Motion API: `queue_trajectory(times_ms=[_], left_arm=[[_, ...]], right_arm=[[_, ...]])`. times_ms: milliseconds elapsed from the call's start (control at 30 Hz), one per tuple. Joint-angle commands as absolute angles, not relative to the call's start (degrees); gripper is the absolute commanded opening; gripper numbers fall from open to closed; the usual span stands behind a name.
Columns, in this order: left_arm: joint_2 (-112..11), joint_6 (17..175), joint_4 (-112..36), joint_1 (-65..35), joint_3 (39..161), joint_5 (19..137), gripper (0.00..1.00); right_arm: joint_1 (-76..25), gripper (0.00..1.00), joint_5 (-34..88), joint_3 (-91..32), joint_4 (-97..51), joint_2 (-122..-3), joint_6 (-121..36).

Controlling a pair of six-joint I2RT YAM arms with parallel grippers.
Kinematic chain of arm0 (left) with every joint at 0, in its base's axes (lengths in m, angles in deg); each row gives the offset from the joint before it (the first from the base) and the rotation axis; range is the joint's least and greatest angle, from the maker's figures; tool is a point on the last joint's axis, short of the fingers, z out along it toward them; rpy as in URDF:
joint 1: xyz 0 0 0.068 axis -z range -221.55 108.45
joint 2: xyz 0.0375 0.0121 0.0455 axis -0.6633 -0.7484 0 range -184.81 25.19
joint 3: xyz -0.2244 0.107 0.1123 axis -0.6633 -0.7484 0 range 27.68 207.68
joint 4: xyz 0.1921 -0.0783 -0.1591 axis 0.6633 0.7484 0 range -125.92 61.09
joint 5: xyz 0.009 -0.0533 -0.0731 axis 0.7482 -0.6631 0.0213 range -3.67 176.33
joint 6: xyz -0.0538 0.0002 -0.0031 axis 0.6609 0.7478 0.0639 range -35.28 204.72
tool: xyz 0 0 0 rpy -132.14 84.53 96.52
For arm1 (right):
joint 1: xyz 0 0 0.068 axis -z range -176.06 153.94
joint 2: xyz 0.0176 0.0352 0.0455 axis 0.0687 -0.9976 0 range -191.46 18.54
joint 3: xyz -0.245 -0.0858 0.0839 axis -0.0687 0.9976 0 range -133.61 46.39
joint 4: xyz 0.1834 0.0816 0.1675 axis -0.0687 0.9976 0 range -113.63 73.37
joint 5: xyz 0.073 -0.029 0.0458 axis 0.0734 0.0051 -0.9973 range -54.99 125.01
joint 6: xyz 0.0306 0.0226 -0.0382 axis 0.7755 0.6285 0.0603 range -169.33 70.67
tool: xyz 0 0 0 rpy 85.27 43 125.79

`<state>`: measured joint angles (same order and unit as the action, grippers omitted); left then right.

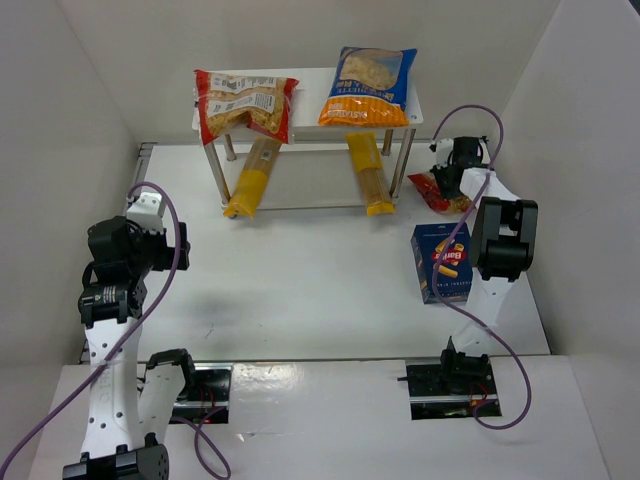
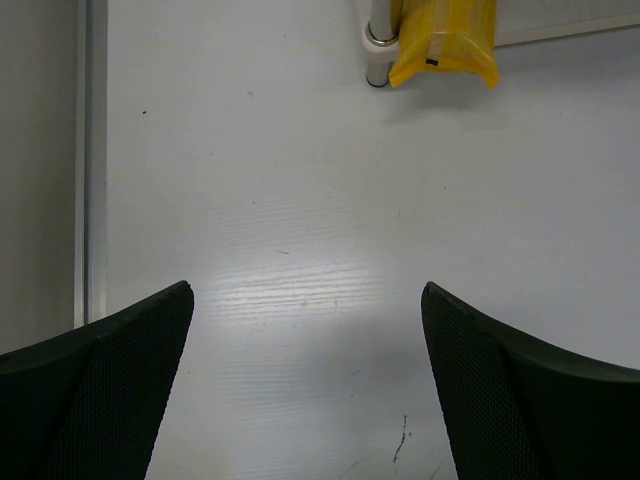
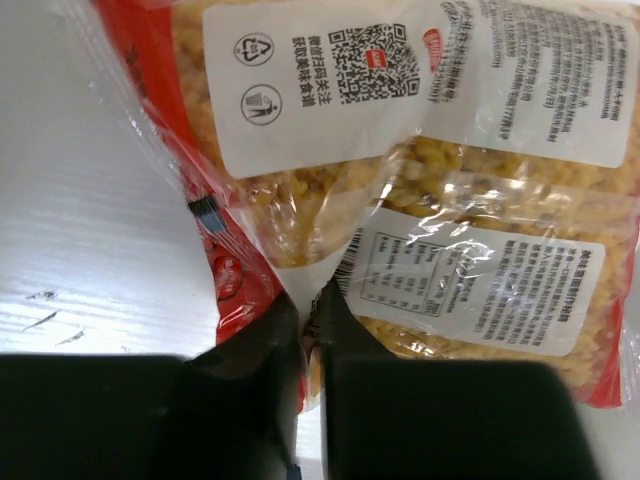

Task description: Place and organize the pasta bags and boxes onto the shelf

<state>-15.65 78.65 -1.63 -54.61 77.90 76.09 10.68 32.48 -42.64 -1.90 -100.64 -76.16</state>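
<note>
Black-and-white arms (image 1: 105, 400), purple cables (image 1: 180, 250)

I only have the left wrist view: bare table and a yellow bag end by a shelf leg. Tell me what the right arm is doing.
Observer: The right gripper is shut on the edge of the small red-edged bag, which lies on the table to the right of the shelf.
Operator: Report what sits on the shelf top.
Observer: Two bags. The larger red bag is on its left half and the blue-and-orange bag on its right half.
Operator: Give me the box's position.
Observer: The dark-blue box lies flat on the table beside the right arm, not yet on the shelf.
</note>
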Motion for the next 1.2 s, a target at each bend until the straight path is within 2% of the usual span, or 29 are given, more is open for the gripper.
queue_trajectory(times_ms=[0, 67, 467, 800, 1167], left_arm=[[-15.5, 77.8, -2.8, -55.0, 78.1, 74.6, 1.0], [-15.5, 77.8, -2.8, -55.0, 78.1, 74.6, 1.0], [-15.5, 77.8, -2.8, -55.0, 78.1, 74.6, 1.0], [-15.0, 77.8, -2.8, -55.0, 78.1, 74.6, 1.0], [-15.0, 77.2, -2.8, -55.0, 78.1, 74.1, 1.0]], right_arm=[[10.3, 0.09, 31.1, -42.9, 1.7, -101.7, -75.4], [10.3, 0.0, 30.5, -42.9, 1.7, -100.0, -74.9], [11.5, 0.0, 21.1, -45.4, 8.0, -90.8, -75.4], [13.7, 0.0, 13.2, -47.9, 11.5, -77.8, -76.0], [13.2, 0.0, 1.5, -50.8, 30.9, -66.5, -83.0]])
